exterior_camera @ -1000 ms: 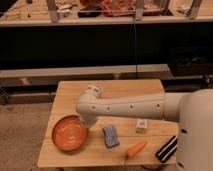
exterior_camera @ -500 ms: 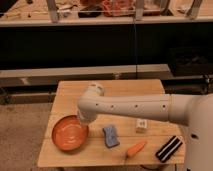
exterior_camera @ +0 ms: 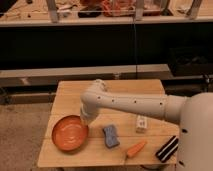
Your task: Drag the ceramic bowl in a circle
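The ceramic bowl [exterior_camera: 70, 133] is a wide, shallow orange-red bowl with a paler centre. It sits on the front left of the wooden table [exterior_camera: 112, 90]. My gripper [exterior_camera: 86, 119] reaches down from the white arm [exterior_camera: 135, 104] to the bowl's right rear rim and is open above the rim there. A small orange carrot [exterior_camera: 136, 149] lies near the table's front edge, apart from the bowl.
A blue sponge [exterior_camera: 110, 136] lies just right of the bowl. A small white box [exterior_camera: 142, 123] stands to the right. A black-and-white striped object [exterior_camera: 167, 148] lies at the front right corner. Dark shelving stands behind the table.
The bowl is in the same place, and the gripper has shifted only a little. The other objects have not moved.
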You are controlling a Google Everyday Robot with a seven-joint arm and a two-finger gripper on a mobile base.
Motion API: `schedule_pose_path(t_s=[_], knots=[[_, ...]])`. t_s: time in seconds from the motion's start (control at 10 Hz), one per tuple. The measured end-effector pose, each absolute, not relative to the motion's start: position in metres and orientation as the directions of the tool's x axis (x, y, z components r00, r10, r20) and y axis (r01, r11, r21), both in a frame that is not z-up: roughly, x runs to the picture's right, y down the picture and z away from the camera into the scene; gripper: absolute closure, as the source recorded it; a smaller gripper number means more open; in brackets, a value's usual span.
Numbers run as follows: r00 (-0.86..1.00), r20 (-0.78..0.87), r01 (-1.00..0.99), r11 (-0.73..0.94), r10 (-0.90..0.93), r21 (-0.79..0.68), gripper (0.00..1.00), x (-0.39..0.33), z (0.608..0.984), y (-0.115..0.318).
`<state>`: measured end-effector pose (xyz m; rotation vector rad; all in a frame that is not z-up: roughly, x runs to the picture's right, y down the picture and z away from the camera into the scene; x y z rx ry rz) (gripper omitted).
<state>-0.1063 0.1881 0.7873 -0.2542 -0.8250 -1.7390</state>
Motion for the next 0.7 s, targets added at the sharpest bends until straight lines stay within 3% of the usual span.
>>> schedule_pose_path(t_s=[0.6,0.7], knots=[[-0.376,0.596,0.909,-0.157,-0.71,0.386,0.2,-0.101,0.805,0.212],[-0.371,0.6,0.91,-0.15,-0.709,0.386,0.24,-0.098,0.809,0.216]])
